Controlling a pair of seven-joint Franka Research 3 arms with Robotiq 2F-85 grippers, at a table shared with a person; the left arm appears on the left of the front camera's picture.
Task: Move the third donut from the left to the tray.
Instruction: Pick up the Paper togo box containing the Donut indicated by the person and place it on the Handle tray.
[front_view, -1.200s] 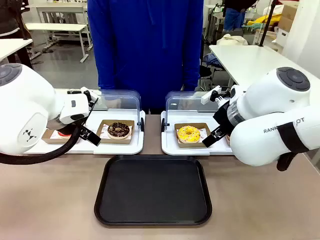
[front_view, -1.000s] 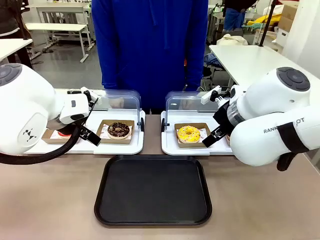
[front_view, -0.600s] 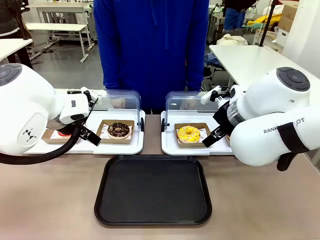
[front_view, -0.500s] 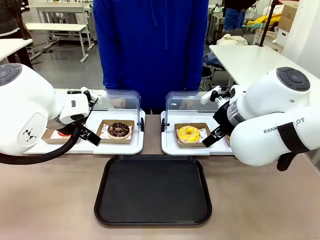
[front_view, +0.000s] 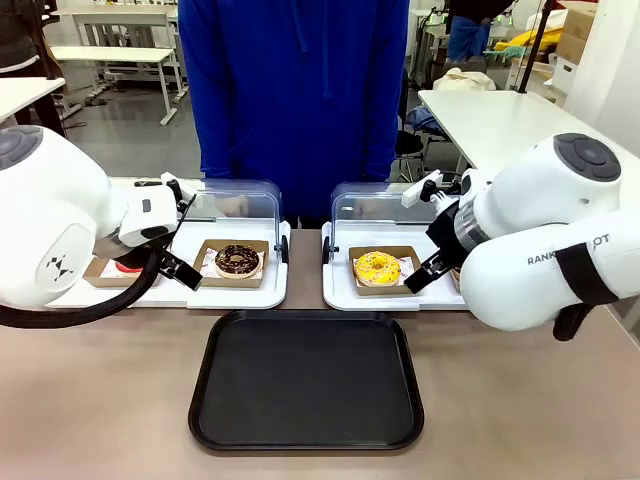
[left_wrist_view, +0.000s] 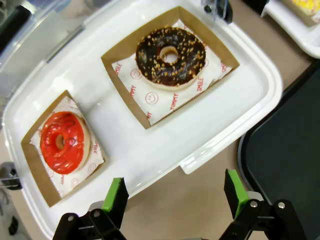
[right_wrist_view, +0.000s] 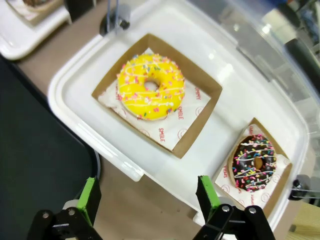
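The yellow-glazed donut (front_view: 377, 267) with small sprinkles lies in its brown cardboard tray on the right white tray (front_view: 338, 291). In the right wrist view the yellow donut (right_wrist_view: 151, 86) sits ahead of my right gripper (right_wrist_view: 148, 197), which hangs open above that white tray's near rim with nothing between its fingers. The large black tray (front_view: 305, 380) lies bare at the table's front centre, and a corner of it (right_wrist_view: 30, 140) shows beside the right gripper. My left gripper (left_wrist_view: 175, 192) is open over the near edge of the left white tray (left_wrist_view: 150, 155).
A chocolate donut (left_wrist_view: 170, 50) and a red-glazed donut (left_wrist_view: 62, 142) sit in cardboard trays on the left white tray. A dark sprinkled donut (right_wrist_view: 255, 161) lies beside the yellow one. Clear lids (front_view: 375, 205) stand raised behind both trays. A person in blue (front_view: 295, 90) stands at the far side.
The person in blue has shifted slightly at the far side. Both arms and all donuts stay where they were.
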